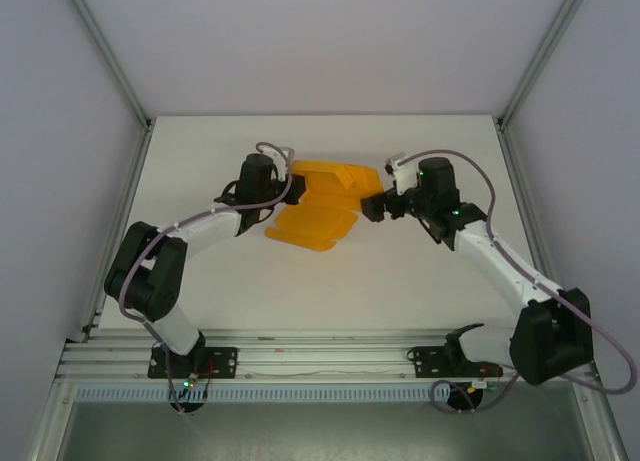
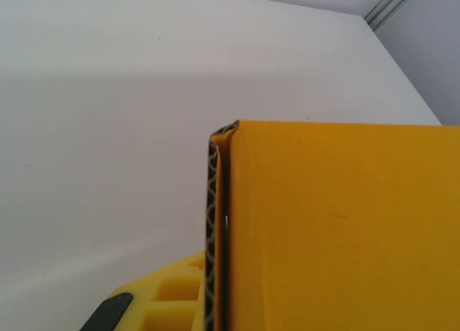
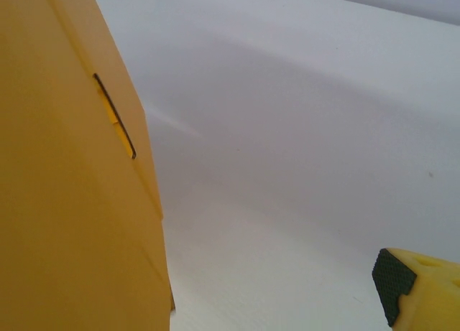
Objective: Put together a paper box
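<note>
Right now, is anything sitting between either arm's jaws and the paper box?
Nothing visible. In the top view the left jaws are at the left edge of the paper box and the right jaws are at its right edge. Both wrist views have the orange card close up with no other object in front of it. The left is most likely gripping the card; the right is open and not gripping.

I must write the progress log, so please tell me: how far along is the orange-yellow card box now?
Done: one panel of the orange-yellow corrugated card box is folded double. In hand: the left gripper most likely holds one end, and the right gripper sits open at the other. Remaining: the rounded flaps nearest the arms lie flat, so it is no closed box yet.
</note>
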Robot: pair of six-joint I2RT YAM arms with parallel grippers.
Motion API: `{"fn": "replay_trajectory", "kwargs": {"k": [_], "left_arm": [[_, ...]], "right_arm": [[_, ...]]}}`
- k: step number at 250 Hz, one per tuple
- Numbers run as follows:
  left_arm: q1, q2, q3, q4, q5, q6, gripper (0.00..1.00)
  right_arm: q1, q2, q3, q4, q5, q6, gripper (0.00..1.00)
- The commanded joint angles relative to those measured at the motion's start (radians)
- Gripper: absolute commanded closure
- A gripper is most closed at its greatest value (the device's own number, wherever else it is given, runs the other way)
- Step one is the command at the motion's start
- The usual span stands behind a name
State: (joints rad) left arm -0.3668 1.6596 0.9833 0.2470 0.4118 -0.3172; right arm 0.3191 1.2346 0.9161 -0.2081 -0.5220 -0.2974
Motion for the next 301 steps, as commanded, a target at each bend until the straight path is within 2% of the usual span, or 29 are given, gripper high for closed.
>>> {"fn": "replay_trajectory", "kwargs": {"k": [1, 38, 92, 131, 154, 199, 232, 277, 301], "left_arm": [[0.016, 0.014, 0.047, -0.047, 0.012, -0.006, 1.0], [0.02, 0.017, 0.057, -0.058, 0.039, -0.005, 1.0], [0.019, 0.018, 0.051, -0.044, 0.054, 0.02, 1.0], [0.01, 0.014, 0.029, -0.032, 0.042, 0.066, 1.0], [-0.008, 0.014, 0.029, -0.041, 0.013, 0.098, 1.0], [-0.053, 0.013, 0.035, -0.046, -0.028, 0.154, 1.0], [-0.055, 0.015, 0.037, -0.019, -0.029, 0.099, 1.0], [-0.057, 0.0, 0.029, 0.0, -0.076, 0.028, 1.0], [-0.059, 0.002, 0.043, -0.041, -0.122, 0.022, 1.0]], "right_arm": [[-0.009, -0.046, -0.026, -0.154, 0.023, -0.062, 0.0], [-0.011, -0.057, -0.067, -0.154, 0.002, -0.078, 0.0], [-0.011, -0.007, -0.037, -0.027, 0.051, -0.017, 0.0], [-0.01, 0.064, 0.034, -0.009, -0.063, 0.01, 0.0], [0.0, 0.1, 0.061, -0.025, -0.086, 0.008, 0.0], [0.04, 0.159, 0.097, -0.02, 0.019, 0.017, 0.0], [0.06, 0.185, 0.092, 0.064, 0.072, 0.064, 0.0], [0.113, 0.226, 0.059, 0.191, 0.305, 0.11, 0.0], [0.126, 0.226, 0.043, 0.208, 0.38, 0.117, 0.0]]}}
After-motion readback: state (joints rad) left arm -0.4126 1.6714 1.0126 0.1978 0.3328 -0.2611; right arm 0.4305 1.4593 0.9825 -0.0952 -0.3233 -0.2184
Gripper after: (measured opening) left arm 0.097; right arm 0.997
